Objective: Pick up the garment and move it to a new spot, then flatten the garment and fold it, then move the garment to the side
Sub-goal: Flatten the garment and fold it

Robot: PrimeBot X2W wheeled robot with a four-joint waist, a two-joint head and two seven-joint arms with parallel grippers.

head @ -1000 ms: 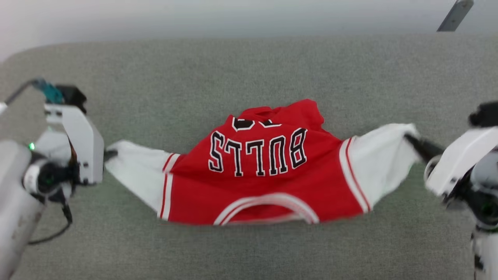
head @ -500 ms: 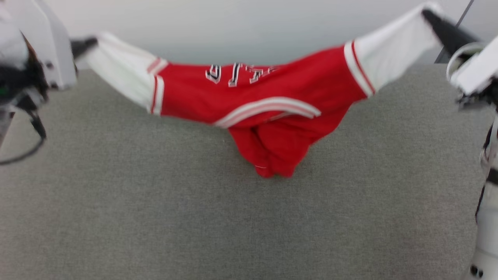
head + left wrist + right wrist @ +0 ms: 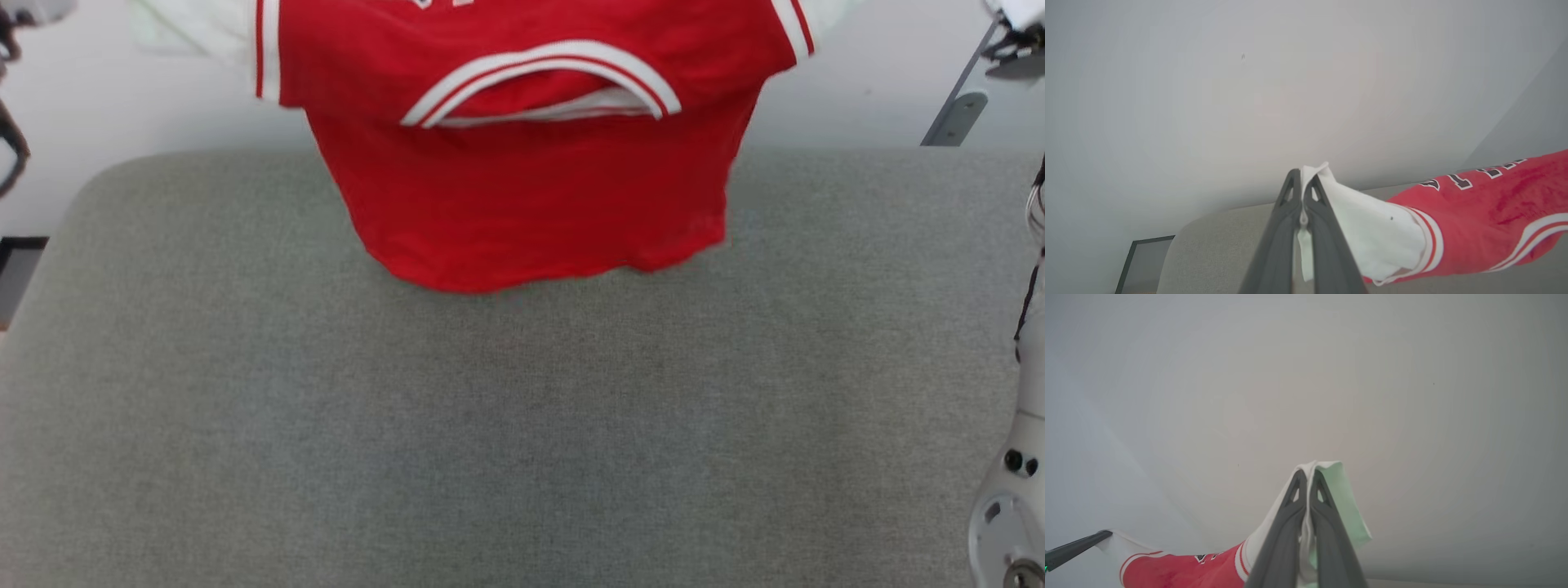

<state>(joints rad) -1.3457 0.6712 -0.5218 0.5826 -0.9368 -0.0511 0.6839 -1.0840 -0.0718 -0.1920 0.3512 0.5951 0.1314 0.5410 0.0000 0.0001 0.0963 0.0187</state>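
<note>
- garment (image 3: 522, 188) is airborne, stretched left to right between both arms, over the far edge of the grey padded surface (image 3: 522, 425). Striped collar trim faces the head camera and the red body hangs down toward the pad. Can't tell if the hem touches it.
- left gripper (image 3: 1301, 183): clamped on the cuff of the left-side white sleeve (image 3: 1372, 232), with a bit of cloth poking past the fingertips.
- right gripper (image 3: 1307, 477): likewise clenched on the right-side white sleeve (image 3: 1345, 506).
- Handling, my read: thin, light, fully limp knit. No stiffness, so it sags mid-span and will likely swing or bunch if moved fast. Not fragile, but a cuff-edge pinch could slip under a jerk.
- Grip points: cuffs suit carrying and spreading. To flatten, I'd land the hem first, then draw toward the near side. For folds, regrasp at shoulders and hem corners.
</note>
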